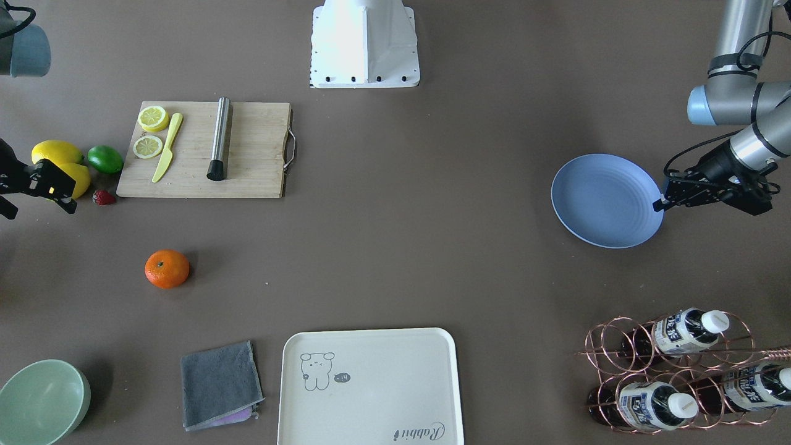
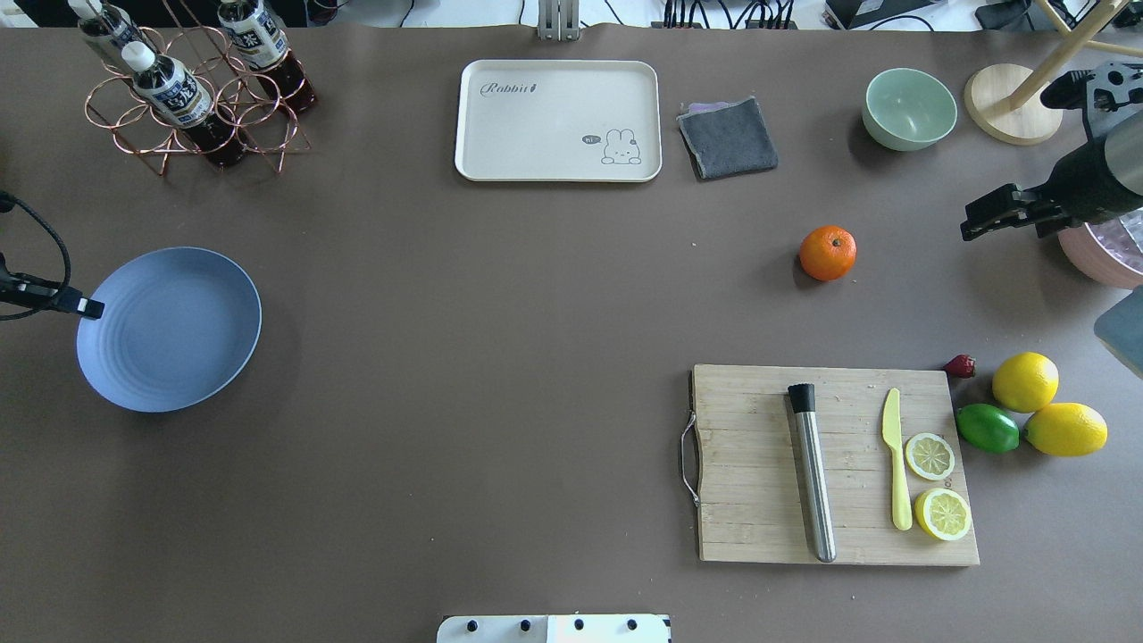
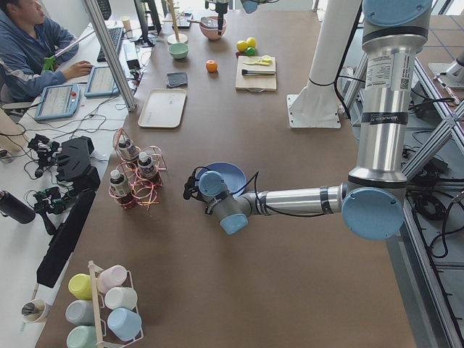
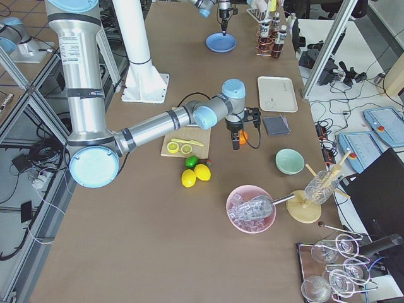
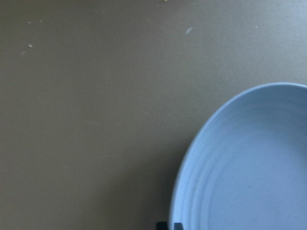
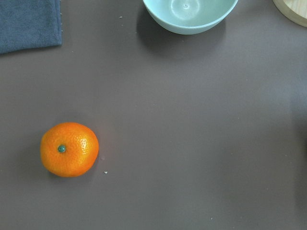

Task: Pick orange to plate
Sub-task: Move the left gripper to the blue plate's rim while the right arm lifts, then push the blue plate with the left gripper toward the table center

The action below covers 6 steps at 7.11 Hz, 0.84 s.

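Note:
The orange point(image 1: 167, 269) point(image 2: 828, 253) lies alone on the brown table, its stem dot facing up; it sits low and left in the right wrist view point(image 6: 69, 149). My right gripper point(image 1: 37, 207) point(image 2: 973, 223) hovers open and empty, off to the side of the orange, out near the table's end. The blue plate point(image 1: 605, 201) point(image 2: 170, 329) rests empty at the opposite end. My left gripper point(image 1: 660, 203) point(image 2: 89, 308) is shut on the plate's rim point(image 5: 192, 158).
A wooden cutting board point(image 2: 759, 420) holds lemon slices, a yellow knife and a metal cylinder. Two lemons point(image 2: 1025, 381), a lime point(image 2: 987, 428) and a strawberry lie beside it. Along the far edge are a cream tray point(image 2: 558, 121), grey cloth point(image 2: 728, 137), green bowl point(image 2: 909, 108) and bottle rack point(image 2: 192, 98).

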Each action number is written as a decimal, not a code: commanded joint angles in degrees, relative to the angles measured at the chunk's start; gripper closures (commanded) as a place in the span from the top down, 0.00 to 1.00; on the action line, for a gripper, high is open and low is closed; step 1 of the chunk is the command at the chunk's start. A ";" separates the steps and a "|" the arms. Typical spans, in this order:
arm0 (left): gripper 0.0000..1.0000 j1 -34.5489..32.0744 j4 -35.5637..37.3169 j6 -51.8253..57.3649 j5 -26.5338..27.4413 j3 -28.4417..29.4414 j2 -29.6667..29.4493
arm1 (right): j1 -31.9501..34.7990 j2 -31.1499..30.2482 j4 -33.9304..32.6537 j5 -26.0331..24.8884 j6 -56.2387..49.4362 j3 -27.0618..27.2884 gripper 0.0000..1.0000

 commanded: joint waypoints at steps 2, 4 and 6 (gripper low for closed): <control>0.00 2.34 0.11 -27.70 -0.80 -8.49 -8.17 | 0.00 0.45 0.00 0.09 0.00 -0.02 1.00; 0.00 17.33 1.16 -35.49 15.13 -9.04 -15.04 | -0.09 0.71 0.00 0.09 0.00 -0.19 1.00; 0.00 21.42 15.32 -35.88 21.67 -9.65 -23.98 | -0.35 1.33 0.00 0.09 0.00 -0.63 1.00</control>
